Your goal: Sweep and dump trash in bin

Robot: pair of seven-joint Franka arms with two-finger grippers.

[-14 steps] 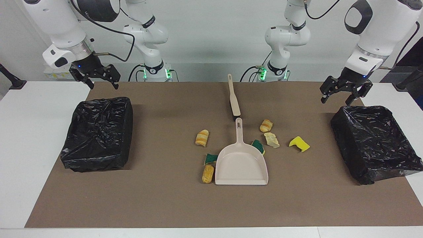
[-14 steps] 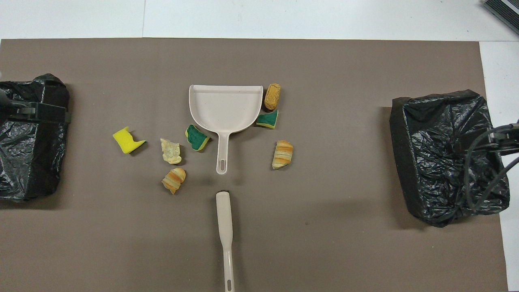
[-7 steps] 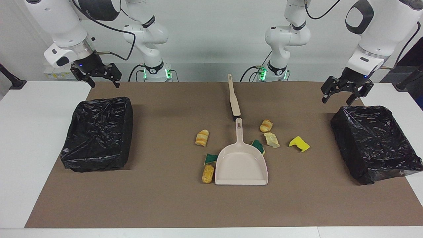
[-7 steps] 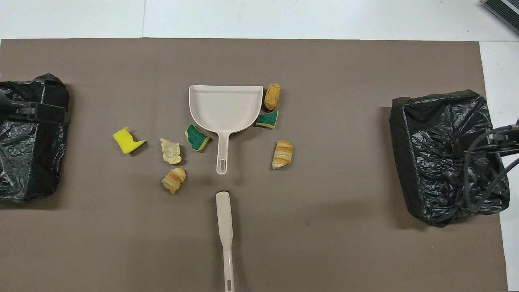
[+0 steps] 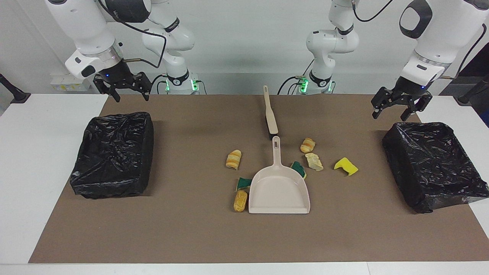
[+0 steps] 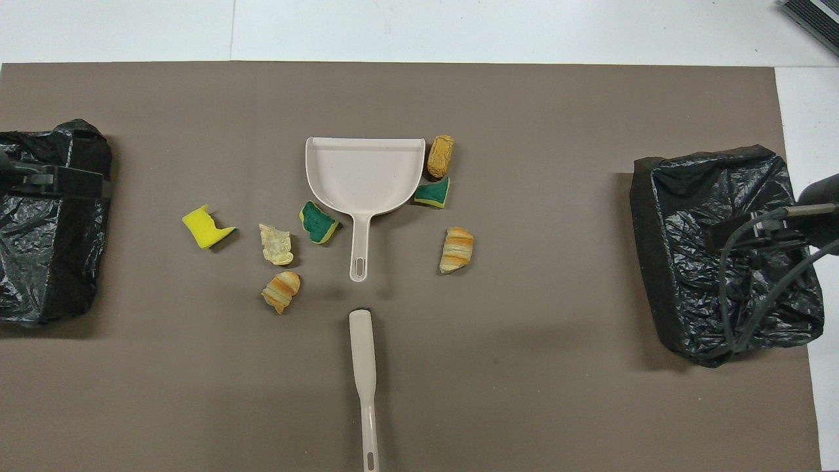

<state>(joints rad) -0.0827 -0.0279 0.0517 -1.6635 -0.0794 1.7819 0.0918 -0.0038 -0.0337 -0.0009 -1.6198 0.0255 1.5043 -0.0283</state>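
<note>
Brown mat (image 5: 191, 229) covers the surface (image 5: 23, 152), with two black-lined bins: one (image 5: 112, 154) below the right gripper (image 5: 122, 91), one (image 5: 431, 164) below the left gripper (image 5: 397, 109); both jaws apart, empty, in the air. Dustpan (image 5: 280, 187) and brush (image 5: 269, 112) lie mid-mat, well apart from both jaws, between them. Trash around the pan: rolls (image 5: 233, 159) (image 5: 240, 201) (image 5: 307, 145), pale chunk (image 5: 314, 161), yellow sponge (image 5: 346, 166), green sponge bits (image 5: 243, 183) (image 5: 299, 169) touching the pan's sides.

a brown mat (image 5: 191, 229) covers the white table (image 5: 34, 160) in the middle.
</note>
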